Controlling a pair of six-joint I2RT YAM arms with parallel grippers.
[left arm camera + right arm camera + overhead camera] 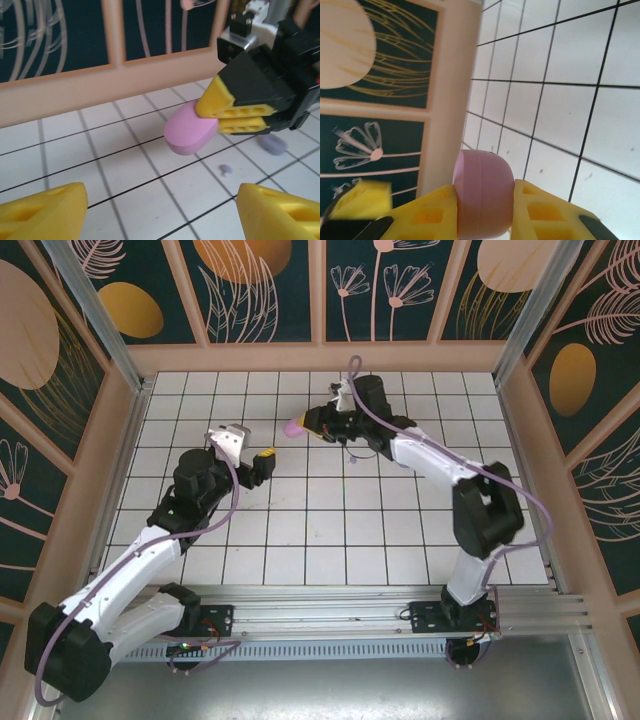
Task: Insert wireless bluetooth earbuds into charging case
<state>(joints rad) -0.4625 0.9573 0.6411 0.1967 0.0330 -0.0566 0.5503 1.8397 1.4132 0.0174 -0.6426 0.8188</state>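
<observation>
- We are seeing the right gripper (303, 426) reaching out over the far middle of the tiled floor (300, 540), with its yellow fingers pointing to the left.
- It is clamping a pink oval charging case (292, 426) by one end, so the rounded free end is sticking out past the fingertips.
- In its own wrist view the right gripper (484, 210) is pressing one yellow finger (425, 217) against each flat face of the charging case (482, 192). A thin seam is running around the case's edge, and the two halves are sitting together.
- From the left wrist view we are looking at the same charging case (192, 127) pinched in the right gripper (214, 118). It is held well above the tiles, and it is not touching them.
- One tiny lilac earbud (225, 170) is lying on a white tile, near the case and farther from this camera than it, apart from everything else.
- A larger lilac pebble (273, 145) is resting on the floor under the right gripper's black body (it is blurred, so we are not naming it further).
- The left gripper (262, 460) is hanging left of the case and well apart from it, holding nothing.
- In the left wrist view the left gripper (160, 212) is showing its two yellow fingertips (45, 212) at the bottom corners, spread wide with bare tile between them.
- The peach-coloured back wall (75, 95) is standing behind the case.
</observation>
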